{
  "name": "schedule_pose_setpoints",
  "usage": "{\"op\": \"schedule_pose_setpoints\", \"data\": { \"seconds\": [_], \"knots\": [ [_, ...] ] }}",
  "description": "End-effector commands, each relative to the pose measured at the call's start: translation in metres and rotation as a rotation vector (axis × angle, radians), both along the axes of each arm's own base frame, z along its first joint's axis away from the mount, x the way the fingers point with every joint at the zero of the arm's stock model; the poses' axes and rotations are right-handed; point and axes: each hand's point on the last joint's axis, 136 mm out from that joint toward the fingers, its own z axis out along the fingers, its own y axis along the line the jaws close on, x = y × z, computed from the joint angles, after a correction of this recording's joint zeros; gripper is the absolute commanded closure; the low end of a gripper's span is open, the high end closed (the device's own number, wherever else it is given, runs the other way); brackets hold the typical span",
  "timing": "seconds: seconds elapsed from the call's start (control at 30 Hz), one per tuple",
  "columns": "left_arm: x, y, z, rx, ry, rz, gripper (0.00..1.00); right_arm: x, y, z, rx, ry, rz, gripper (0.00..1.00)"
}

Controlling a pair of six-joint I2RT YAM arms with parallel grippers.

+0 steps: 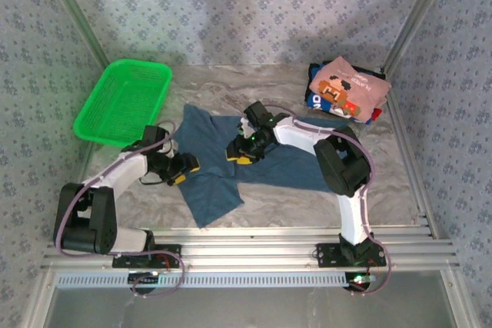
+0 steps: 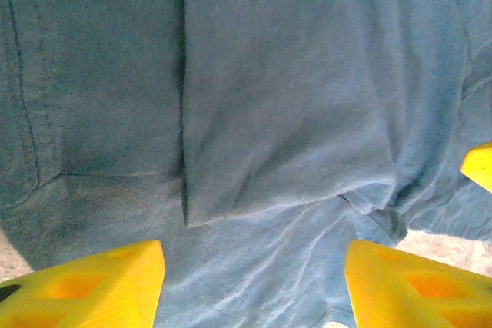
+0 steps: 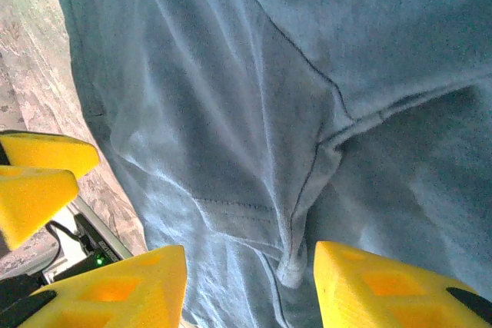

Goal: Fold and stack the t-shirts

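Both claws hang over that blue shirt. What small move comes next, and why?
Probably the left gripper dips and pinches the teal-blue shirt: its jaws stand open with a cloth edge just ahead of them. The right gripper, also open, has a narrower gap, so it looks less ready.

Left arm (image 1: 123, 165) & right arm (image 1: 296, 132): white links, black joints; purplish cable (image 1: 373, 178) along each; black base plates (image 1: 350, 253); left gripper (image 2: 254, 289), right gripper (image 3: 250, 289): yellow wedge fingers (image 2: 84, 286) w/ square recesses.
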Motion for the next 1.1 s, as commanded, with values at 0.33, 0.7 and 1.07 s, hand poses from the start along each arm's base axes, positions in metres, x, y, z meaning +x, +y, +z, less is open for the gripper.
{"op": "schedule_pose_setpoints", "data": {
  "seconds": [0.33,0.7,1.07],
  "knots": [
    [0.021,-0.014,-0.008,-0.02,-0.078,0.049,0.4,0.011,0.02,0.0,0.027,0.01,0.016,0.52],
    [0.023,-0.026,0.003,-0.081,-0.111,0.022,0.56,0.016,0.027,-0.006,0.024,0.024,0.002,0.54],
    [0.024,-0.039,0.023,-0.183,-0.157,0.004,0.88,0.014,0.027,-0.013,0.017,0.044,0.0,0.55]
  ]
}}
